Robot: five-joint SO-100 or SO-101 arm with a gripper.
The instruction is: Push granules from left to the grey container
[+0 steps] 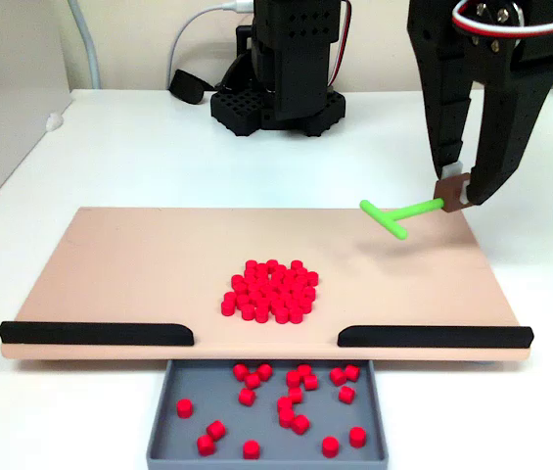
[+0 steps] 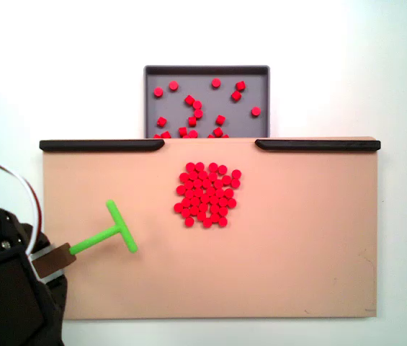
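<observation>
So from the front-facing fixed view, the gripper (image 1: pixel 460 189) is up at the back right corner of the tan board (image 1: pixel 119 264), pinched shut on the handle end of the green T-shaped stick (image 1: pixel 400 214), with the crossbar pointing toward the middle and looking like it's just off the surface. The granules (image 1: pixel 272 291) are bunched in a tight pile mid-board, lined up with the gap between the two black strips (image 1: pixel 97 333), and the grey container (image 1: pixel 163 416) sits right below that gap with a scatter of red pellets already in it, maybe a bit under twenty, spread loosely. In the top-down fixed view everything's flipped: the gripper (image 2: pixel 53 261) is bottom left, clamped on the stick (image 2: pixel 109 232), the pile (image 2: pixel 207 193) is off to the right of the crossbar, and the container (image 2: pixel 279 101) is at the top edge with pellets mostly in its middle and near the board side. If I were driving, I'd bring the crossbar behind the pile on the side away from the tray, keep it flat and low, then push straight through the gap slowly so nothing spills sideways past the strips.
</observation>
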